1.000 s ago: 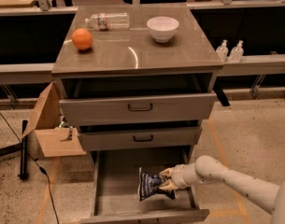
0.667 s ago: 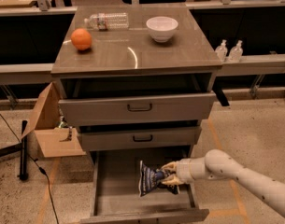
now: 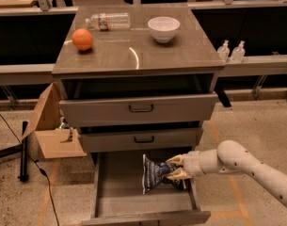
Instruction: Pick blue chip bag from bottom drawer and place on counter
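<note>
No legible txt; gripper (image 3: 173, 168) over bottom drawer (image 3: 119, 194), fingers (image 3: 177, 160) on blue chip bag (image 3: 154, 174)

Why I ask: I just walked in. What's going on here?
The robot's gripper is above the open bottom drawer and is shut on the blue chip bag. The bag is above the drawer, not yet on the counter, where an orange, a water bottle and a white bowl sit.

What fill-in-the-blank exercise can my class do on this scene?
The gripper, fingers shut on the blue chip bag, is above the ____ drawer.
The counter holds an orange, a white bowl and a plastic ____.
The cardboard box stands on the ____.
Missing words: bottom, bottle, floor.
</note>
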